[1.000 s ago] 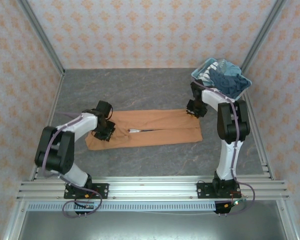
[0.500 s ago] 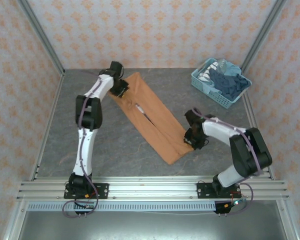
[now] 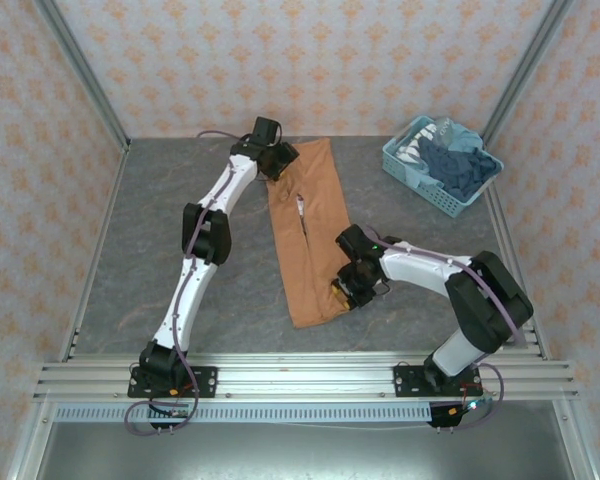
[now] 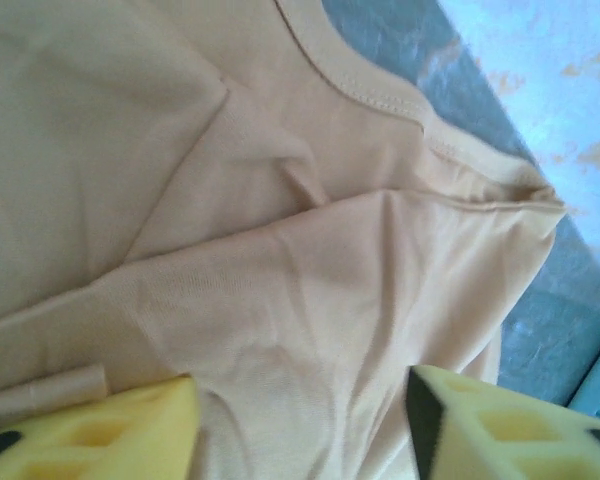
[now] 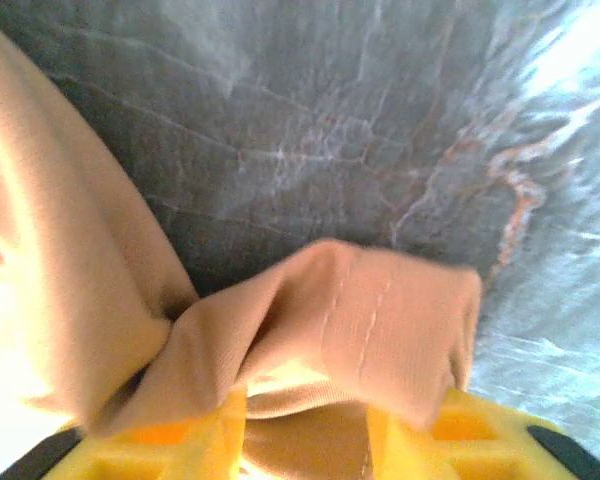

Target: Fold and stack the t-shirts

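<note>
Carrying everything is one grey, stone-patterned table (image 3: pixel 160 230), with two arms bolted at its near edge. The left arm (image 3: pixel 205 230) stretches almost straight toward the far edge. The right arm (image 3: pixel 430 270) bends low and reaches leftward toward the table's middle.

One orange-tan tee (image 3: pixel 315 235) lies flat on the table, folded lengthwise into a long narrow strip. It runs from the far edge, a little left of centre, down toward the near edge at centre. A dark slit runs along its middle.

One light-blue lattice basket (image 3: pixel 408 172) sits in the far right corner, well apart from the tee. In it lies a heap of dark blue cloth (image 3: pixel 458 165) with some pale cloth (image 3: pixel 420 148) at its far left. How many garments make up the heap cannot be told.

The left gripper (image 3: pixel 280 158) is at the tee's far end, over its left corner. In the left wrist view its yellow fingers (image 4: pixel 110 430) stand wide apart, with the tee's neckline and a folded sleeve spread beyond and between them, not pinched.

The right gripper (image 3: pixel 350 288) is at the right edge of the tee's near end. In the right wrist view its jaws are partly open around a bunched, stitched hem of the tee, which bulges up between them over bare table.

One small pale label (image 3: pixel 301 207) shows at the slit. It is too small to read.
</note>
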Controlling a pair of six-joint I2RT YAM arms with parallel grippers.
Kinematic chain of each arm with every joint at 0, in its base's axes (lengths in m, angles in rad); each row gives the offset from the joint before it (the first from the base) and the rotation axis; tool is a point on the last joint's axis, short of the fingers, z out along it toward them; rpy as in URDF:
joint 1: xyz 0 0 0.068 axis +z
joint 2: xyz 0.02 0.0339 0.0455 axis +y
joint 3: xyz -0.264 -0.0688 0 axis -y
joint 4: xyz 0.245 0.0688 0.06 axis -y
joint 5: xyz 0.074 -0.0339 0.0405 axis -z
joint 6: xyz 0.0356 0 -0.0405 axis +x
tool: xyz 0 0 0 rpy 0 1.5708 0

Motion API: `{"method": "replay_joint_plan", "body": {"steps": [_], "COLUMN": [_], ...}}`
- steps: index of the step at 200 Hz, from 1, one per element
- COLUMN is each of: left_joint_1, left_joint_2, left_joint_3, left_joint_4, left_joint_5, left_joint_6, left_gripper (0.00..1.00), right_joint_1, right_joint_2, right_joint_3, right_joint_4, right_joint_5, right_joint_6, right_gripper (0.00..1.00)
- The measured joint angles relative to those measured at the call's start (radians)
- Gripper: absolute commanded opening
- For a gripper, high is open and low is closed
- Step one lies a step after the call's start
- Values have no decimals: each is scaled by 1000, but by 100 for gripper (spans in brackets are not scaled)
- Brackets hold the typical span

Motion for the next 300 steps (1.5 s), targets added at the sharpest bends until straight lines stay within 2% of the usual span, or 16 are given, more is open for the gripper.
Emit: {"method": "replay_joint_plan", "body": {"steps": [24,40,52,76,100,121,136,150,168,207,238,254,285,300], "left_joint_1": [10,16,12,-34,-167,-351,-472,-546,-595,-644,-646,-646,-646,-647], "left_joint_2": [-85,-238,-400,-782,-1065,-1162,-1181,-1183,-1185,-1168,-1157,-1152,-1152,-1152], "left_joint_3": [-42,-186,-375,-862,-1318,-1631,-1781,-1844,-1857,-1857,-1855,-1846,-1842,-1843], "left_joint_4": [-69,-114,-121,-106,-89,-43,5,37,85,240,243,233,206,201], "left_joint_5": [-50,-65,-63,-15,88,161,188,193,179,167,162,158,143,135], "left_joint_6": [50,84,105,117,81,-10,-98,-172,-253,-361,-398,-406,-403,-403], "left_gripper": [65,64,61,51,46,46,47,48,48,45,43,38,24,18], "right_joint_1": [-11,-47,-85,-168,-208,-209,-210,-209,-205,-172,-142,-139,-139,-139], "right_joint_2": [-59,-136,-187,-245,-246,-212,-180,-156,-126,-112,-79,-69,-55,-47], "right_joint_3": [31,44,61,84,84,83,69,44,9,-68,-97,-101,-92,-86], "right_joint_4": [-93,-155,-200,-254,-285,-299,-296,-296,-292,-257,-207,-195,-204,-212], "right_joint_5": [48,82,106,128,112,71,42,13,-16,-59,-61,-59,-51,-48], "right_joint_6": [-27,-89,-159,-344,-535,-660,-719,-758,-791,-808,-793,-782,-763,-758], "right_gripper": [48,49,49,48,48,48,48,48,48,46,43,41,37,32]}}
